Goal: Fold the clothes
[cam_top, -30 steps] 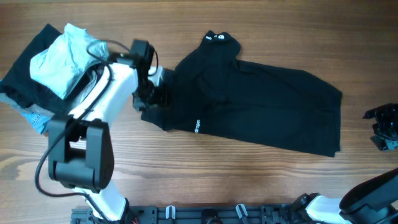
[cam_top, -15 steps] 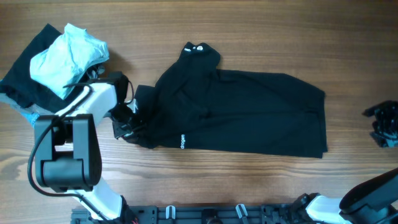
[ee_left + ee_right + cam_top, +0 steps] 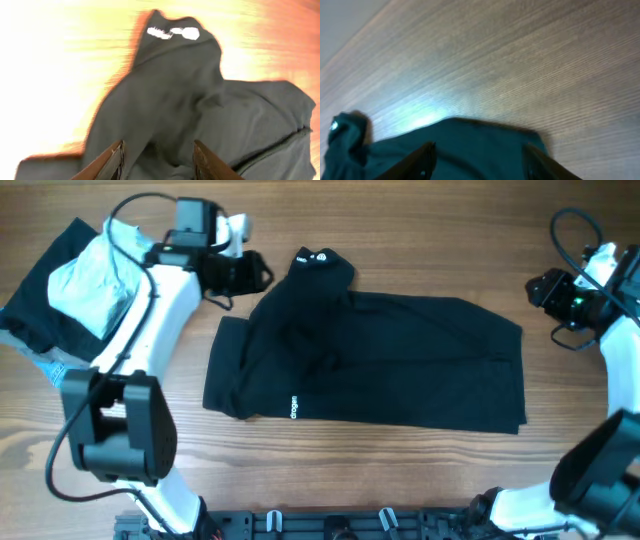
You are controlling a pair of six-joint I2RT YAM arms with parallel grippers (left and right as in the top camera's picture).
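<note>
Motion blur smears the left wrist view; the white print is too small to read. The large plain black short-sleeved T-shirt lies on the wooden counter, long axis running from left jaws to right jaws, white-printed sleeve beside the left jaws. Both pairs stand apart, empty.

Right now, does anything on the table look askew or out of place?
Yes: the black T-shirt lies rumpled, not flat. Its printed sleeve is bunched into a hump, and its left-hand edge is doubled over. A pale mint garment sits heaped on darker pieces at far left.
</note>
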